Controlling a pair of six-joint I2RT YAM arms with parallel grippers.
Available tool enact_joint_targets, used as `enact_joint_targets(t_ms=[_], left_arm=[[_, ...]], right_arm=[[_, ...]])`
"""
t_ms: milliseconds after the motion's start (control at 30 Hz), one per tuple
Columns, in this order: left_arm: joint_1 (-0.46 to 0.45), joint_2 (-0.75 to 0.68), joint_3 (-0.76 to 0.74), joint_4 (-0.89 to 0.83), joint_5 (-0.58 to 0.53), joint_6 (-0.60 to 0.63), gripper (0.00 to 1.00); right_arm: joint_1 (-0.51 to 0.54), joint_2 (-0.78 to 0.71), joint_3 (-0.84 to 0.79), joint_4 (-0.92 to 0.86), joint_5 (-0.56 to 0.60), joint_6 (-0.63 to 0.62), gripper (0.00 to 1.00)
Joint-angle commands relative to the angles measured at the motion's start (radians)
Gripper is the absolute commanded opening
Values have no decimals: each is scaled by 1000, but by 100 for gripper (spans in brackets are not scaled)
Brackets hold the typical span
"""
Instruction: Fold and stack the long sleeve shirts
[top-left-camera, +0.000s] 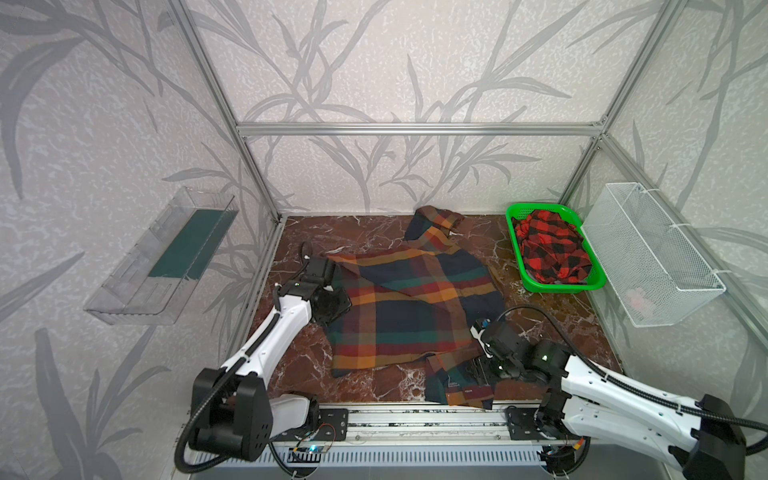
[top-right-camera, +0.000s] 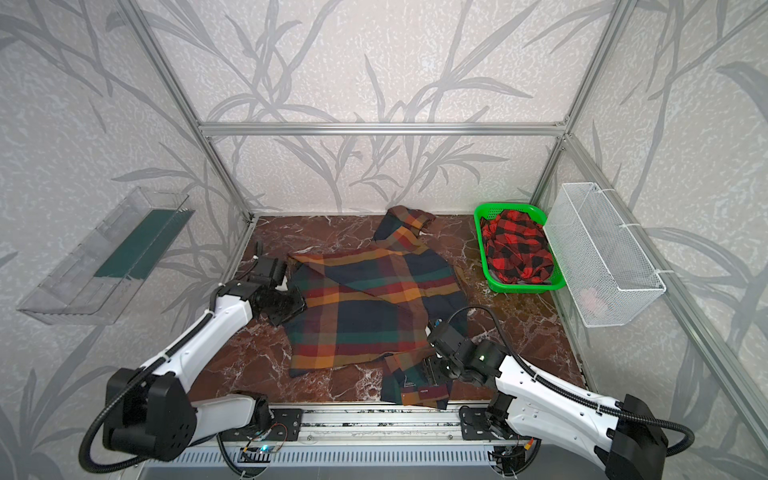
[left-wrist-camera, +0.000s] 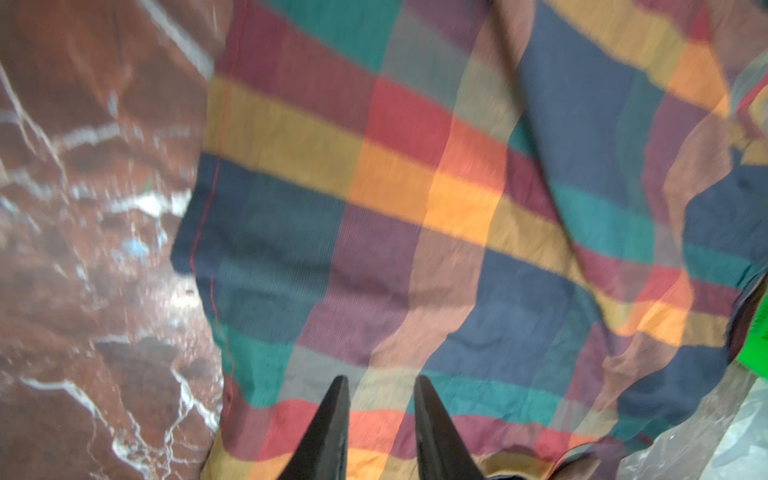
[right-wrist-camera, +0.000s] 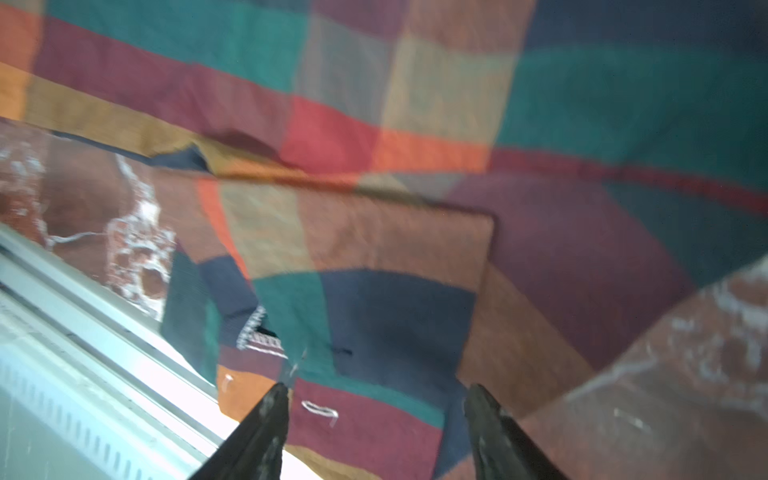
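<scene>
My left fingers (left-wrist-camera: 332, 415): parted slightly, gripping nothing, low over the block-plaid shirt (top-left-camera: 415, 307).
My right fingers (right-wrist-camera: 266, 428): spread wide, empty, above its cuff (right-wrist-camera: 332, 415).
Block-plaid shirt: lay spread mid-bench (top-left-camera: 374, 386).
Red-and-black shirt (top-left-camera: 552, 249): sat bunched in the green basket (top-left-camera: 557, 287), back right.

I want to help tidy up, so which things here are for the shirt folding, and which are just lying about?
For the job:
- the big-block plaid shirt, spread on the table
- the red-and-black check shirt, bunched in the green basket

Just there:
- the green basket itself
- the white wire basket on a side wall
- the clear tray on the opposite wall
</scene>
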Motion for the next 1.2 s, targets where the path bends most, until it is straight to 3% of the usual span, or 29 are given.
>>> enact_joint_targets(t_ms=[0,167,567,733,1167], left_arm=[[-55,-42,-91,26,-36,-83,29],[-127,-111,-185,6,-71,-118,29],[-242,-296,-336,-67,-133,-239,29],[-261,-281,-351,-58,-136,-244,29],[-333,-263,-430,-14,-126,-286,28]], right_arm=[[41,-8,-24,-74,28,115,68],[78,36,-17,-163,103,189,69],[95,53,-66,-101,24,248,63],[96,59,-86,-67,-3,247,50],[96,19,-61,-88,-21,215,4]])
